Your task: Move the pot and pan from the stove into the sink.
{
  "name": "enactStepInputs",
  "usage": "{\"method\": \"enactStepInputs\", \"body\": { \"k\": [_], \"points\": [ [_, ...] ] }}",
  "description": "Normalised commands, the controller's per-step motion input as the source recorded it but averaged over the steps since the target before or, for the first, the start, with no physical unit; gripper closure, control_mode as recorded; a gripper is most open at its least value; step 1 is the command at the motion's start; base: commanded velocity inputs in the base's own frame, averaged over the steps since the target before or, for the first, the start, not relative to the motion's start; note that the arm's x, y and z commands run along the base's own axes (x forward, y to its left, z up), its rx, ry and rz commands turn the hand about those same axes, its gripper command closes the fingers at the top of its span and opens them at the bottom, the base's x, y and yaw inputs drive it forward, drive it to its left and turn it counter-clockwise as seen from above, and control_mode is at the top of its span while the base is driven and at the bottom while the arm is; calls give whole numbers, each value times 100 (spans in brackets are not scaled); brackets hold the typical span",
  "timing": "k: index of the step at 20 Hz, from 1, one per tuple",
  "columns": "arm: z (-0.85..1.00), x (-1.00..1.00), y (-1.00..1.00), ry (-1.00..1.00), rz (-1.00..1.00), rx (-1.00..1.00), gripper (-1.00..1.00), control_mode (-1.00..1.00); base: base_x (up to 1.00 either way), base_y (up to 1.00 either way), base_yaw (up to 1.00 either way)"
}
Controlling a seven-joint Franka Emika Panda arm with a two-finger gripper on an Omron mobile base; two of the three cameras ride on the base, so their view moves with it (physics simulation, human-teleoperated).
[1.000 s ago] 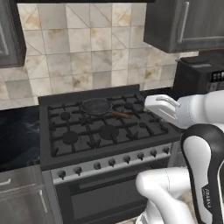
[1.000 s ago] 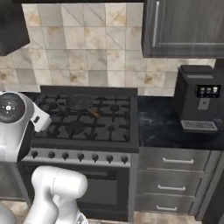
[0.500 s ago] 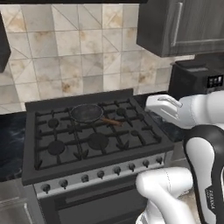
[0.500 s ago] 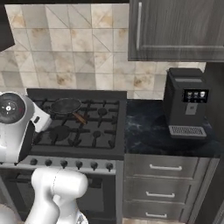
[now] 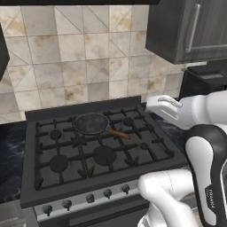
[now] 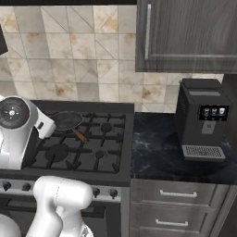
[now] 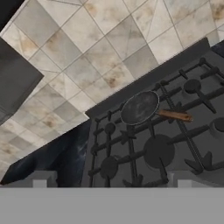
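Left base view showed the pan (image 5: 91,123) sitting flat on the grates of the stove (image 5: 146,159), over a burner in the back row, nearer the back edge than the front strip of knobs. Its brown handle ran toward the stove's right side and slightly forward, lying low across the grate; that direction would probably suit a grasp from the arm's side. The pan looked empty, its dark bowl facing up, so it seemed ready to be lifted without spilling anything.

From the hand view the pan (image 7: 140,107) lay ahead of the camera and well apart from it, with nothing between. The gripper stood fully open and held nothing; its tips were hard to pick out at the bottom of that view. Judging by this, the arm was poised above the front of the stove (image 7: 131,153), looking down and across it in order to line up on the pan.

In the right base view the pan (image 6: 67,120) lay toward the back left corner of the stove (image 6: 106,157), while a coffee machine (image 6: 202,119) stood on the dark worktop (image 6: 157,152) to the right, well clear of it.
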Motion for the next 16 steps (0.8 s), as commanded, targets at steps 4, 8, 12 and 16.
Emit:
{"method": "enactStepInputs", "body": {
  "k": [4, 8, 12, 16],
  "points": [
    [-2, 63, 7, 13, -1, -2, -100, -100, 0, 0, 0],
    [-6, 82, 12, 23, -3, -7, -100, -100, 0, 0, 0],
    [-13, 70, 10, 20, -1, -6, -100, -100, 0, 0, 0],
    [-9, 24, 3, 5, 0, -2, -100, -100, 0, 0, 0]
  ]
}}
